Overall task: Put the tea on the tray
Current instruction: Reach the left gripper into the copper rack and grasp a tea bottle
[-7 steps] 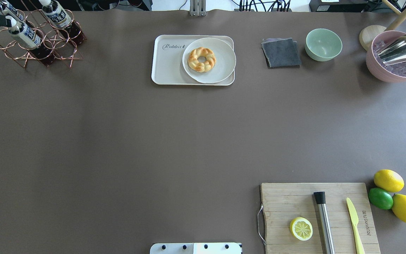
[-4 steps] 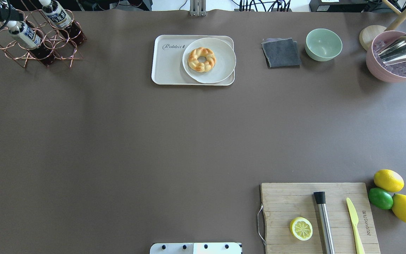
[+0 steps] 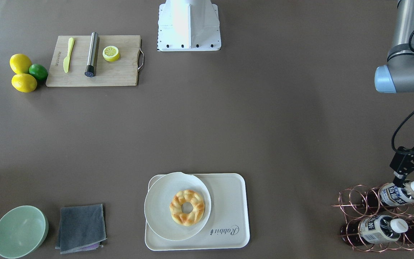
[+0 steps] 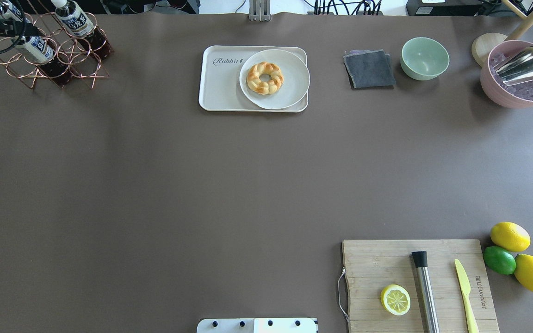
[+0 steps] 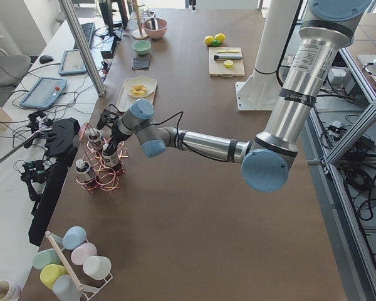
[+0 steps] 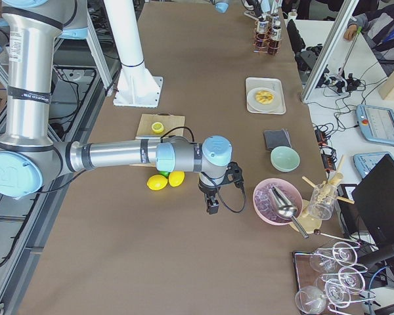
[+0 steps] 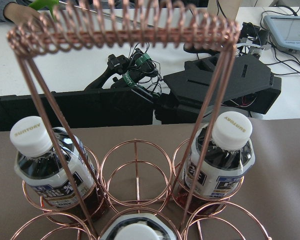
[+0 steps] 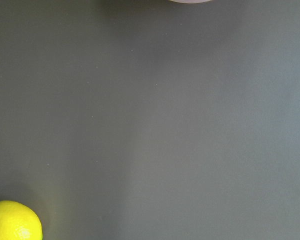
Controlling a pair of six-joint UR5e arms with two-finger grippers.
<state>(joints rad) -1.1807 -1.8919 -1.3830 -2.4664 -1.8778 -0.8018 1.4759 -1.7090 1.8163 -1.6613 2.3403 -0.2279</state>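
Brown table (image 3: 264,126) | left fingers (image 3: 398,173) spread — astride racked tea (image 3: 395,194) | right fingers (image 6: 212,205) — cannot tell

You have at least three small clear plastic bottles of dark tea with white caps (image 3: 390,194); their one copper wire rack (image 7: 125,22) runs past the view's edge. One cream-white rectangular tray (image 3: 228,201), one round white plate (image 3: 160,216), one braided doughnut (image 3: 174,208). Two yellow lemons (image 3: 20,63), one green lime (image 3: 38,71), one lemon half (image 3: 111,53). One wooden cutting board (image 3: 120,72), one steel rod (image 3: 92,54), one yellow-green knife (image 3: 68,54), one grey cloth (image 3: 81,226), one pale green bowl (image 3: 20,230), one pink bowl (image 4: 491,88), one metal scoop (image 4: 525,62).
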